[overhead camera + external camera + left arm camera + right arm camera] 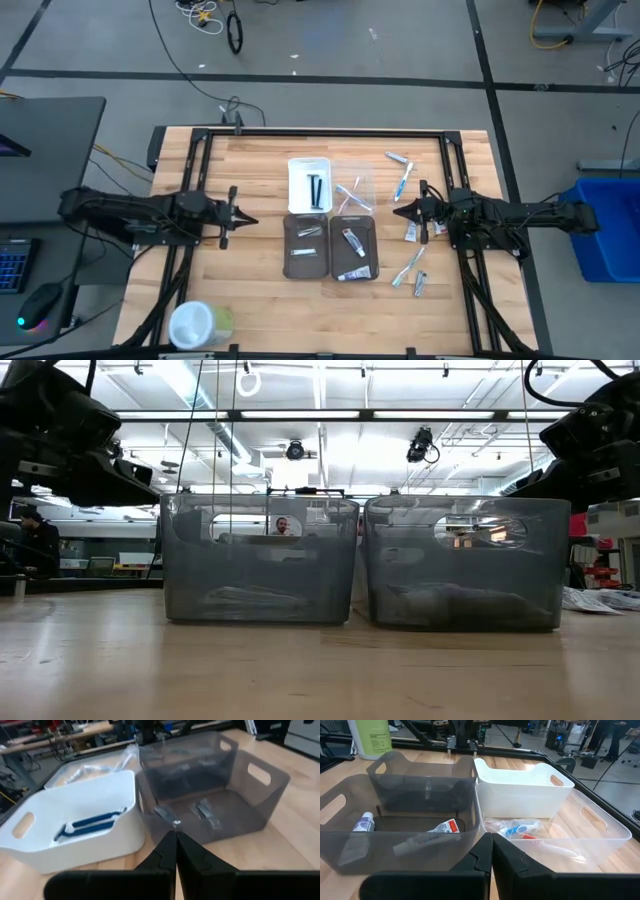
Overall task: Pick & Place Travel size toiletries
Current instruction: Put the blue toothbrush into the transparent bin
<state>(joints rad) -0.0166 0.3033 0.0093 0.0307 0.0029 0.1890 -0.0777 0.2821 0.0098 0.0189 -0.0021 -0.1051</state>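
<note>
Four trays stand mid-table. The white tray (309, 185) holds thin black sticks (90, 822). Beside it, the clear tray (352, 190) holds toothbrushes (517, 827). The left grey tray (306, 247) holds small packets (200, 812), and the right grey tray (354, 247) holds white tubes (445, 826). More loose toiletries (408, 267) lie on the table at the right. My left gripper (245, 221) hovers shut to the left of the trays, and my right gripper (400, 212) hovers shut to their right. Neither holds anything.
A round white-and-green container (200, 323) stands at the near left corner. More tubes and a toothbrush (404, 182) lie at the far right, close to my right gripper. Bare wood lies between my left gripper and the trays.
</note>
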